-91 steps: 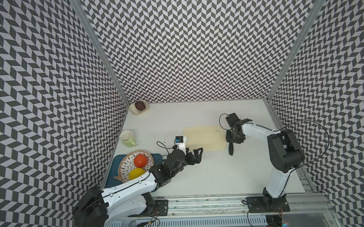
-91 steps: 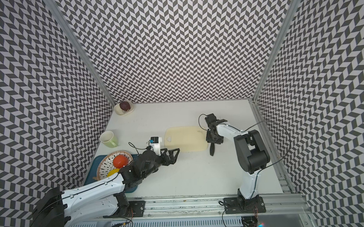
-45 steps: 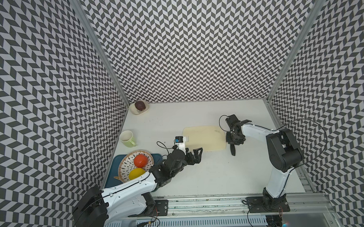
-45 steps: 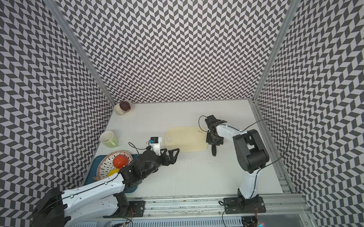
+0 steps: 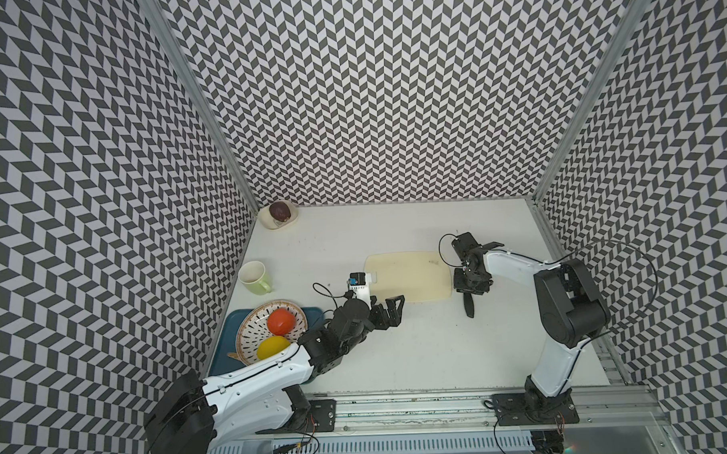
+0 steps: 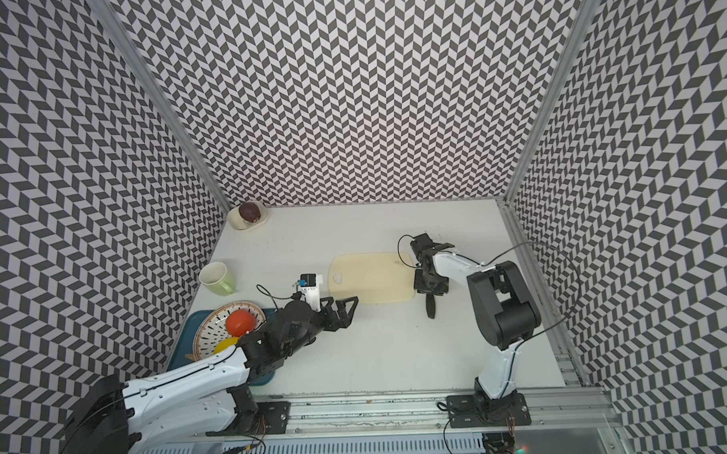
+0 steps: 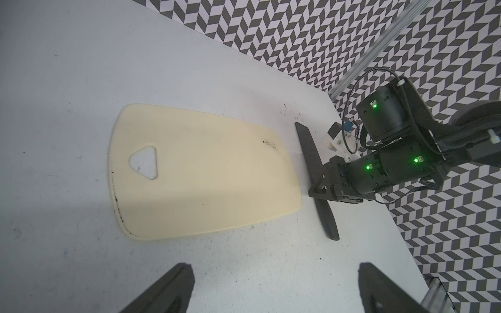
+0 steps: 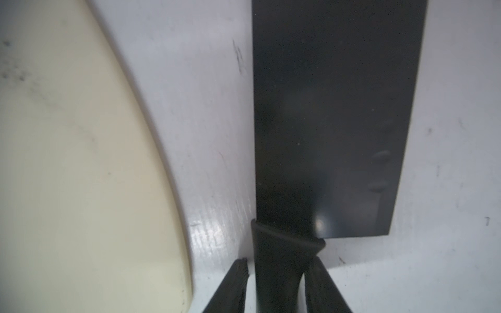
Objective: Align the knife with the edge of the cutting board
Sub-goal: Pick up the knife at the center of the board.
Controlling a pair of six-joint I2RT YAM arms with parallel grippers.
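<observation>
Straddling the slim handle of the knife (image 8: 333, 122), the right tool (image 8: 279, 267) has its fingers slightly apart: a sliver of counter shows between one finger and the handle, while the other sits against it or very close, so it is not clamped. The left tool (image 7: 273, 287) is spread wide, holds nothing, and sits over bare counter near the front edge of the cutting board (image 7: 203, 173), toward the end with the cut-out. All of this is on a white, lightly scuffed counter (image 5: 441, 350) closed in on three sides by walls of black-and-white chevron pattern, with a metal rail along the front carrying both arm bases. At the left side of the counter are a pale green mug (image 5: 253, 275), a dark blue tray (image 5: 228, 336) holding a perforated bowl (image 5: 249, 329) with a red-orange fruit and a yellow one, and a small cream dish (image 5: 284, 222) in the far corner. The knife lies flat just beside the board's short end opposite the cut-out, a narrow strip of counter between them, roughly parallel to that end. In both top views only the handle shows, pointing toward the front rail past the board's corner, with the blade hidden under the right tool.
</observation>
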